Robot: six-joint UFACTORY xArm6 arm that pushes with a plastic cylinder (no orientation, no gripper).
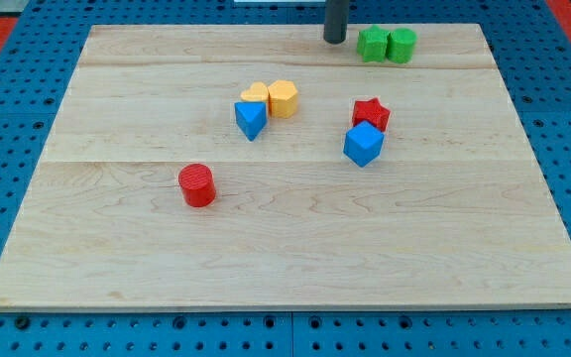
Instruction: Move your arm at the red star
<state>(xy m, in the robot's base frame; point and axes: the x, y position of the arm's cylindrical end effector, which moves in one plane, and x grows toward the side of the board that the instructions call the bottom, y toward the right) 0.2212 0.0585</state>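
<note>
The red star (372,113) lies right of the board's middle, touching a blue cube (363,144) just below it. My tip (335,40) is at the view's top, near the board's top edge, above and a little left of the red star and well apart from it. A green star (372,44) sits just right of the tip.
A green cylinder (401,44) touches the green star at the top. A yellow heart (257,95), a yellow hexagon (284,98) and a blue triangular block (250,120) cluster left of centre. A red cylinder (197,184) stands lower left. The wooden board (285,248) lies on a blue pegboard.
</note>
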